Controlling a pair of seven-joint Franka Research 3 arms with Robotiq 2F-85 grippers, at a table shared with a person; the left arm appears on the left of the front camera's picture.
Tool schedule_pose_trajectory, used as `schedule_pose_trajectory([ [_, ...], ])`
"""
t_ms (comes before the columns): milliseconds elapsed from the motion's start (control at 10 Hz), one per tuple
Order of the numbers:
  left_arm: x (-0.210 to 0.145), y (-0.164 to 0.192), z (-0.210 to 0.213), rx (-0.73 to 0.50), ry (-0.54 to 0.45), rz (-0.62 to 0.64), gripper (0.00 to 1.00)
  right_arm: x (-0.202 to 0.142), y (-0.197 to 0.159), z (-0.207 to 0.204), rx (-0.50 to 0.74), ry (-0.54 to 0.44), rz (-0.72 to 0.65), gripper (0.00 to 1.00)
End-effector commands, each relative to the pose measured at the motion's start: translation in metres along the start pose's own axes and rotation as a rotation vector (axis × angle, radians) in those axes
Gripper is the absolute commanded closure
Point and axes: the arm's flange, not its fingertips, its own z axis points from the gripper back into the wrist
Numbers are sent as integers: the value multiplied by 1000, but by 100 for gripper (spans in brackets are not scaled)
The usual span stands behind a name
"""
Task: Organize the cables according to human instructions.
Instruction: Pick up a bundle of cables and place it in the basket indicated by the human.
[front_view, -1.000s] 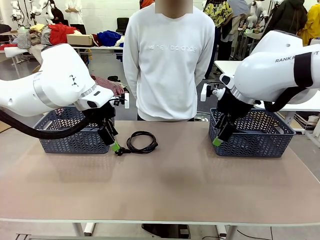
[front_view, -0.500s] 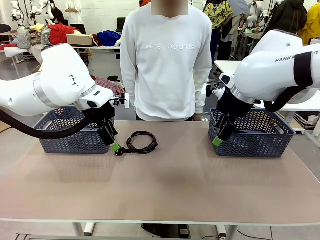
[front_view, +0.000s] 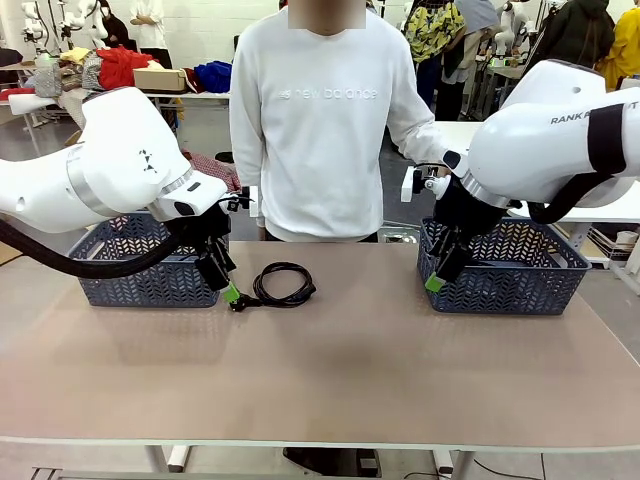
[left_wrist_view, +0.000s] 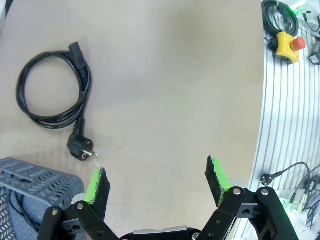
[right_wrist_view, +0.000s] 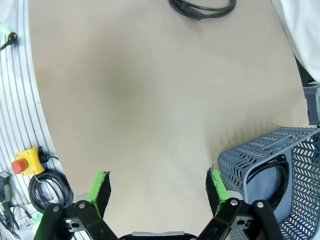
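Coiled cable on the table at ten o'clock, left basket at nine beside it, right basket at two, person behind at twelve.

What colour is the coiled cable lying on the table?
Black, plug included; the cable shows best in the left wrist view.

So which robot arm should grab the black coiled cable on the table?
Left. The open left gripper hovers right beside the black coiled cable; the open right gripper sits farther away by the right grey basket.

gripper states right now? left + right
Left gripper: open, empty, beside the coiled cable on the table.
Right gripper: open, empty, next to the right basket.
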Motion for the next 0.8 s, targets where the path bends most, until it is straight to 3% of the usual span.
schedule_pose_trajectory([
  [0, -1, 0, 1, 4, 1, 4, 0, 1, 0, 1, -1, -1, -1, 0],
  [700, -1, 0, 1, 4, 1, 4, 0, 1, 0, 1, -1, -1, -1, 0],
])
